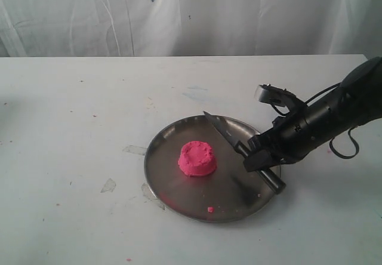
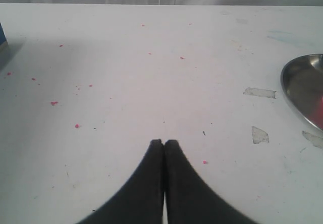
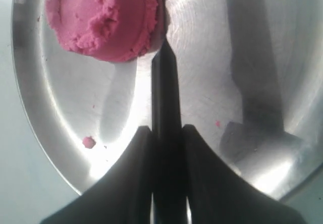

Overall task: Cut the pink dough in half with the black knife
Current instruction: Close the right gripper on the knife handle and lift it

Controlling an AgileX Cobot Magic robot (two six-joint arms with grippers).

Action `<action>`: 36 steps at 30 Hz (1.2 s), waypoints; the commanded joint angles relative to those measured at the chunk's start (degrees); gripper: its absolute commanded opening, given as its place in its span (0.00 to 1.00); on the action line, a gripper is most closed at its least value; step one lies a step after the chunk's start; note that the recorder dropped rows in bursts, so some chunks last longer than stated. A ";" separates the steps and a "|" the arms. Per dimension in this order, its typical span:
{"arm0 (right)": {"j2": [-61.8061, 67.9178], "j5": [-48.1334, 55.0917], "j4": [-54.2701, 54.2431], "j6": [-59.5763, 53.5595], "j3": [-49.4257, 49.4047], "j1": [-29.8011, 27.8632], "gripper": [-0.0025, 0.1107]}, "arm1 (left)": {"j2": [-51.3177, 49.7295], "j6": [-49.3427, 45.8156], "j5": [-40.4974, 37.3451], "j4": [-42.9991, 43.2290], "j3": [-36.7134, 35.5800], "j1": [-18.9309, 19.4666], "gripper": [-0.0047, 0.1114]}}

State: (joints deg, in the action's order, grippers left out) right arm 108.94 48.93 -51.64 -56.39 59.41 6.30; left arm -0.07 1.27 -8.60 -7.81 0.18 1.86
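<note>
Exterior view: the pink dough [image 1: 197, 158] is sat as one whole lump around the middle of the steel plate [image 1: 161, 181], lower centre of frame. The black knife [image 1: 239, 148] is clamped by its handle in the right gripper [image 1: 261, 157], blade pointed toward upper left, just right of the dough. The left gripper [image 2: 163, 144] is seen pinched together, nothing held, over the white table [image 1: 71, 128].
</note>
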 commanded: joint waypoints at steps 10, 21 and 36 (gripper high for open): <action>-5.50 -3.53 -0.22 -0.10 -2.14 -0.10 0.02 | 0.07 0.02 -0.04 -0.65 -0.18 0.16 0.04; -8.84 -3.67 -2.34 -3.95 -3.27 -0.10 0.02 | 0.07 0.02 -0.04 -0.65 -0.18 0.16 0.04; -10.89 -12.99 31.41 27.82 -3.27 4.26 0.02 | 0.07 0.02 -0.04 -0.65 -0.18 0.16 0.04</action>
State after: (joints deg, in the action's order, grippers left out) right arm 99.20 37.13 -25.22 -33.39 56.38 8.93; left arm -0.07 1.27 -8.60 -7.81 0.18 1.86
